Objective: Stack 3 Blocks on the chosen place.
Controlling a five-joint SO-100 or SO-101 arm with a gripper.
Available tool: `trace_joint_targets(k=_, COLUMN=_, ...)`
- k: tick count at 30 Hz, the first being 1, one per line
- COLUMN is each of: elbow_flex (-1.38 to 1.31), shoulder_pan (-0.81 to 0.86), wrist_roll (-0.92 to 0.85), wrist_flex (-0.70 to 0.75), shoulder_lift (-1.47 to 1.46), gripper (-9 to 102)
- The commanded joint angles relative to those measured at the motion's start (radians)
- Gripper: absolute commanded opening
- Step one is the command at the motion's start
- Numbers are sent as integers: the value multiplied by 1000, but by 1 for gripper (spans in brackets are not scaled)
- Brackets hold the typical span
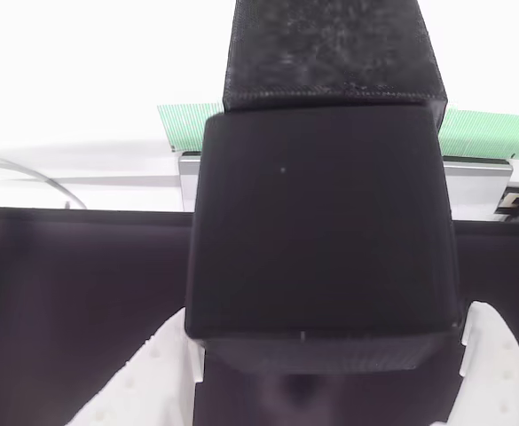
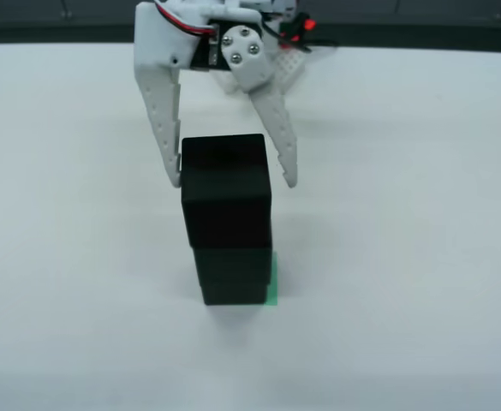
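In the view from the front, the pincer [image 2: 231, 181] is spread, its white fingers [image 2: 161, 120] on each side of the top block [image 2: 225, 152], a thin gap at the right. Three black blocks [image 2: 228, 224] stand stacked on the green patch [image 2: 271, 289], mid-bench [image 2: 404, 257], with open room on all sides.

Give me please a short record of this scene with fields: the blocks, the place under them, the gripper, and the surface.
blocks: three black cubes in one upright stack; top block, middle block, bottom block
chosen place: green striped patch, its edge showing at the right of the stack's base in the fixed view
gripper: white gripper, open, fingers on either side of the top block, small gaps visible, apparently not clamping
surface: white table
task state: stack looks complete
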Motion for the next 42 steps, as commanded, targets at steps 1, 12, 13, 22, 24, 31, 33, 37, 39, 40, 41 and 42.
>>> trace_joint_targets(k=1, elbow_flex=-26, shoulder_pan=-5, wrist_roll=-3, wrist_flex=34, shoulder_lift=60, gripper=37)
trace_joint_targets(k=12, elbow_flex=-137, shoulder_pan=6, wrist_roll=-2, wrist_flex=132, shoulder_lift=287, gripper=32)
trace_joint_targets(k=13, elbow_flex=-121, shoulder_pan=6, wrist_roll=-2, wrist_flex=132, shoulder_lift=325, gripper=28)
trace_joint_targets(k=22, elbow_flex=290, shoulder_pan=-124, wrist_roll=391, wrist_flex=15, shoulder_lift=741, gripper=0)
trace_joint_targets(k=24, elbow_flex=402, shoulder_pan=-150, wrist_roll=577, wrist_flex=-48, shoulder_lift=830, gripper=0)
trace_joint_targets(k=31, elbow_flex=796, shoulder_pan=-135, wrist_roll=1178, wrist_flex=-270, shoulder_lift=1060, gripper=0)
trace_joint_targets(k=33, elbow_flex=887, shoulder_pan=-112, wrist_roll=1347, wrist_flex=-302, shoulder_lift=1108, gripper=0)
trace_joint_targets(k=37, elbow_flex=1063, shoulder_pan=-97, wrist_roll=1580, wrist_flex=-344, shoulder_lift=1249, gripper=0)
trace_joint_targets(k=39, elbow_flex=1124, shoulder_pan=-97, wrist_roll=1658, wrist_flex=-328, shoulder_lift=1319, gripper=0)
trace_joint_targets(k=40, elbow_flex=1149, shoulder_pan=-94, wrist_roll=1694, wrist_flex=-316, shoulder_lift=1344, gripper=0)
trace_joint_targets(k=41, elbow_flex=1167, shoulder_pan=-92, wrist_roll=1709, wrist_flex=-307, shoulder_lift=1359, gripper=0)
trace_joint_targets(k=42, elbow_flex=1181, shoulder_pan=-84, wrist_roll=1733, wrist_flex=-301, shoulder_lift=1365, gripper=0)
